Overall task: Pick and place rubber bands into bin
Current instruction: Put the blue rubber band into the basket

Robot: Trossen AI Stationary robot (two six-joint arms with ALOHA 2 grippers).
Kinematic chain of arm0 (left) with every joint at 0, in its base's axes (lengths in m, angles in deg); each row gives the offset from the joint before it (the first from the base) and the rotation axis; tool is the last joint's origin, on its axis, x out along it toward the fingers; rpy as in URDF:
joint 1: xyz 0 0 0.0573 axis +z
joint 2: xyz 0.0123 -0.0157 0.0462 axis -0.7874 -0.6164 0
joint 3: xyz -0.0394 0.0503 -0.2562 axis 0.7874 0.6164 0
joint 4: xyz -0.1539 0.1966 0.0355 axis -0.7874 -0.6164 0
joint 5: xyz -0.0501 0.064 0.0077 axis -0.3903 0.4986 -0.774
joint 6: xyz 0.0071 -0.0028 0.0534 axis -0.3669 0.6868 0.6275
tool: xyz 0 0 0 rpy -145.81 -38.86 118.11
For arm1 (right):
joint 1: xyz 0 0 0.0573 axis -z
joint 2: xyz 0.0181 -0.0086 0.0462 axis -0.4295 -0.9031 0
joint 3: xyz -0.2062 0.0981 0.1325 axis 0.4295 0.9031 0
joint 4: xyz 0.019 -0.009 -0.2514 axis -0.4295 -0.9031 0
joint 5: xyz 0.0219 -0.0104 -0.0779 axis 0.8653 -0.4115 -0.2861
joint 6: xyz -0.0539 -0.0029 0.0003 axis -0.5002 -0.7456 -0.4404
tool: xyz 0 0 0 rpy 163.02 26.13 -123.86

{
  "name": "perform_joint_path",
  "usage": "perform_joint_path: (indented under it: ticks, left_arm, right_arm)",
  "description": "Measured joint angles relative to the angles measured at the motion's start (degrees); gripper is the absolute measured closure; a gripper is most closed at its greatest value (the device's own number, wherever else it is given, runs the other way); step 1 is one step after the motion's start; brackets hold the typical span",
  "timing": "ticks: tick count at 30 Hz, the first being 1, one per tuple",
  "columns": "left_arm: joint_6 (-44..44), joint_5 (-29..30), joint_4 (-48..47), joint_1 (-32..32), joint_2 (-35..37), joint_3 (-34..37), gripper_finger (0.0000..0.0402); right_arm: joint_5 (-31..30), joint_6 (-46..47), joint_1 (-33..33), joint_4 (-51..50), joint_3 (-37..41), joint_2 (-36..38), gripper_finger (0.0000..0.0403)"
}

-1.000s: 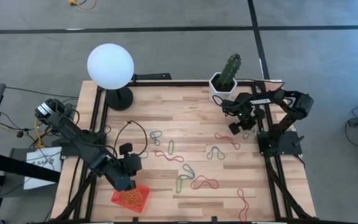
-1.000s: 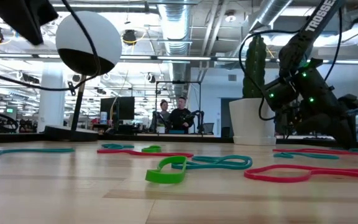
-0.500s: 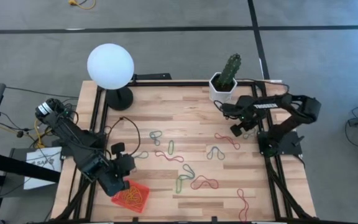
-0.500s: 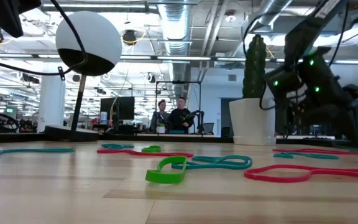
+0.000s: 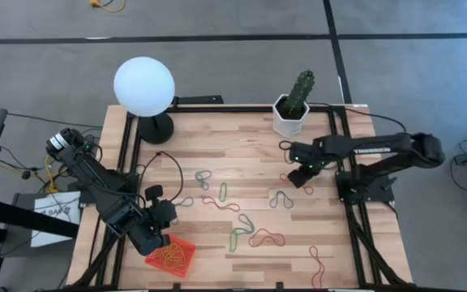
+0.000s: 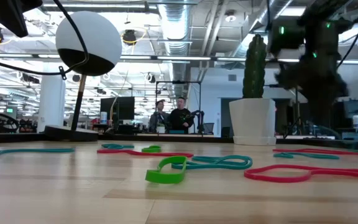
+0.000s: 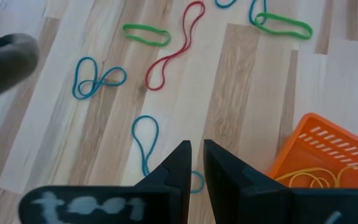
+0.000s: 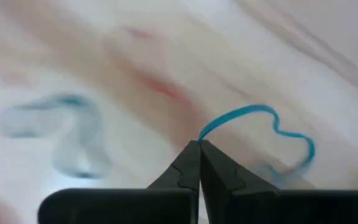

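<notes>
Several rubber bands, red [image 5: 266, 238], green [image 5: 224, 192] and teal [image 5: 280, 198], lie flat across the middle of the wooden table, and show in the low view as several green, teal and red loops. The orange bin [image 5: 171, 256] sits at the near left corner with tan bands [image 7: 316, 180] inside. My left gripper [image 5: 159, 229] hovers just beside the bin's far left corner; its fingers [image 7: 196, 149] stand a narrow gap apart and hold nothing. My right gripper [image 5: 297, 177], raised over the table's right half, is shut on a blue rubber band [image 8: 272, 124]. My right gripper pinches the blue rubber band at one end of its loop [image 8: 205, 132], between the two fingertips. The rest of the loop [image 8: 297, 140] curls free beyond the fingertips. The band is lifted clear of the table.
A white globe lamp [image 5: 143, 85] stands at the far left corner, and a cactus in a white pot [image 5: 292, 113] at the far right. A black cable [image 5: 173, 166] arcs over the left part of the table. People stand in the room beyond [image 6: 173, 115].
My right gripper has swung from beside the cactus pot toward the table's left and near edges, rising as it went and carrying the blue band along. My left gripper has drawn back a little from over the bin toward the table's left edge, then held still.
</notes>
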Motion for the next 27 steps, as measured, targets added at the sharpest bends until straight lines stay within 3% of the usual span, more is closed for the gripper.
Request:
perform_joint_path:
  ticks: [4,9,16,21,27]
  left_arm:
    - [0.0,0.1,0.0,0.0,0.0,0.0,0.0368]
    - [0.0,1.0,0.0,0.0,0.0,0.0,0.0368]
    - [0.6,2.7,0.0,0.0,0.0,0.0,0.0368]
    - [0.5,2.4,-0.2,0.0,0.0,0.0,0.0368]
    - [-1.2,7.2,-2.5,0.1,0.0,0.0,0.0368]
  right_arm:
    - [3.9,0.0,-5.4,16.8,0.0,2.7,0.0403]
    - [4.4,0.2,-11.4,40.5,-0.1,2.4,0.0403]
    - [4.2,-3.0,-18.2,76.3,-0.8,-7.4,0.0403]
    - [2.7,-3.3,-20.5,84.0,-6.9,-18.0,0.0403]
    - [4.0,-5.0,-23.4,83.7,-22.9,-33.8,0.0403]
